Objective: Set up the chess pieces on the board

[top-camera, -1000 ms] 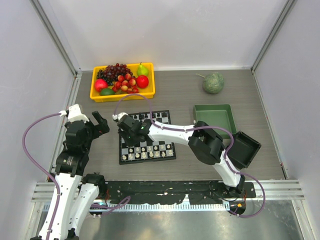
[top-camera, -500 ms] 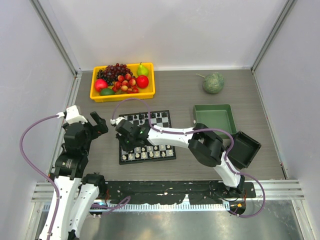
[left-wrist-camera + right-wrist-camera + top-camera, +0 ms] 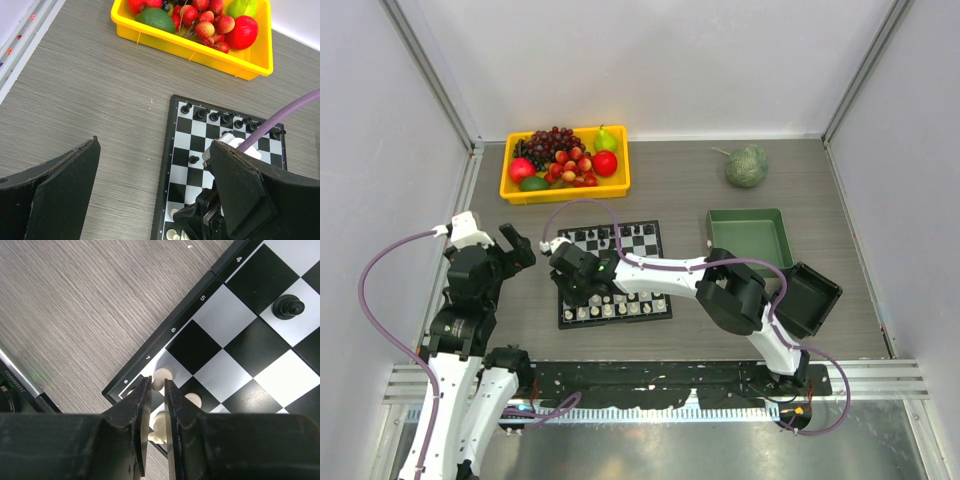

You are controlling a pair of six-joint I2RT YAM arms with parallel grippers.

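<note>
From overhead I see the small black-and-white checkered chessboard [image 3: 614, 273] mid-table, my right gripper [image 3: 574, 287] over its near-left corner. My left gripper [image 3: 518, 246] hovers off the board's left side.

The left wrist view shows my left fingers [image 3: 55, 192] spread wide, holding nothing, the board between them and slightly right.

In the right wrist view, my right fingers [image 3: 136, 412] are nearly closed on a cream-white chess piece [image 3: 159, 426] at the board's corner; other cream pieces [image 3: 162, 376] stand just beyond the fingertips.
</note>
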